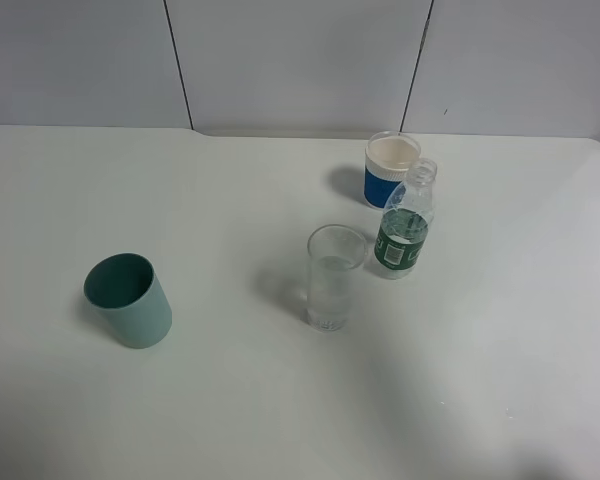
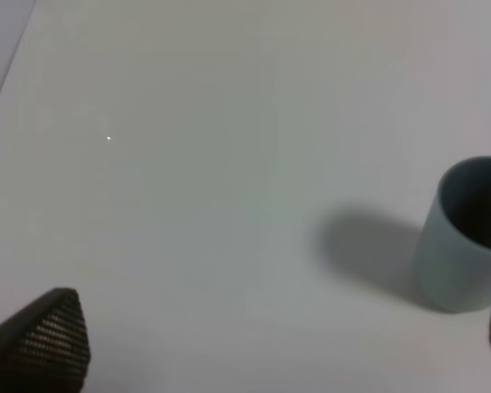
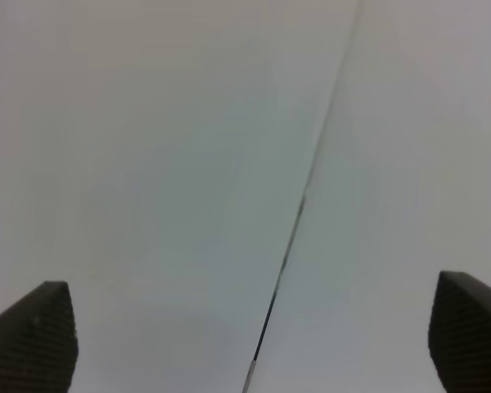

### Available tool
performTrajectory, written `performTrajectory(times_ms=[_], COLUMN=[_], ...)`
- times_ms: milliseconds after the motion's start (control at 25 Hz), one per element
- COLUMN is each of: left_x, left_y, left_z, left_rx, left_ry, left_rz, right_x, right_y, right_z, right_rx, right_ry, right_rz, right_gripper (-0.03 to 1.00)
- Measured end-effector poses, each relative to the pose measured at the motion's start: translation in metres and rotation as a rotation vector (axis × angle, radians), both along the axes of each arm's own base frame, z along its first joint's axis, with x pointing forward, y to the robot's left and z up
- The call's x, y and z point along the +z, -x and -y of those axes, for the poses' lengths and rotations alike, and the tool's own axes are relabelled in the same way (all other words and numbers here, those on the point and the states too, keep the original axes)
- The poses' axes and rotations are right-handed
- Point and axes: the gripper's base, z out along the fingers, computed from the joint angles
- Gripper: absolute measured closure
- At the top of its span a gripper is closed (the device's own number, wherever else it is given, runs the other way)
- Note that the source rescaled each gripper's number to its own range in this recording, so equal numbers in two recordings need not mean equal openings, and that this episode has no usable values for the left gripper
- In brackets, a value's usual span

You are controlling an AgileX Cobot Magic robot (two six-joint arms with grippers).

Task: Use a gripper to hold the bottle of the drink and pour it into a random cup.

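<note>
The bottle of the drink (image 1: pixel 404 232), clear plastic with a green label, stands upright on the white table right of the middle. The clear glass cup (image 1: pixel 333 278) stands upright just to its front left, a small gap apart. Neither arm shows in the exterior high view. In the left wrist view my left gripper (image 2: pixel 278 327) is open with nothing between its black fingertips (image 2: pixel 53 332). My right gripper (image 3: pixel 258 327) is also open and empty, its fingertips (image 3: pixel 41 327) wide apart, facing a pale surface with a dark seam (image 3: pixel 303 196). Bottle and glass are out of both wrist views.
A teal-green cup (image 1: pixel 130 300) stands at the table's front left, and it also shows at the edge of the left wrist view as a teal-green cup (image 2: pixel 466 237). A white cup with a blue band (image 1: pixel 390 168) stands right behind the bottle. White wall panels back the table (image 1: pixel 230 420).
</note>
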Motion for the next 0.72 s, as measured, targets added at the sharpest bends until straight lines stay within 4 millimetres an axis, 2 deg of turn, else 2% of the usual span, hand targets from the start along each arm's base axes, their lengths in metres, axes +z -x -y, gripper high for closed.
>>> performTrajectory(times_ms=[240,400,560,720], left_x=[0.0,0.0,0.0,0.0], left_y=[0.0,0.0,0.0,0.0], left_z=[0.0,0.0,0.0,0.0], left_rx=[0.0,0.0,0.0,0.0], left_ry=[0.0,0.0,0.0,0.0], left_rz=[0.0,0.0,0.0,0.0], right_x=[0.018,0.026,0.029,0.024], right_y=[0.004,0.008,0.013,0.017], right_z=[-0.002,0.005,0.016,0.024], right_rx=[0.009,-0.039,-0.125,-0.187], right_ry=[0.158,0.235,0.221,0.218], right_rz=[-0.089,-0.21,-0.372,-0.506], right_gripper=[-0.03,-0.03,-0.03,-0.03])
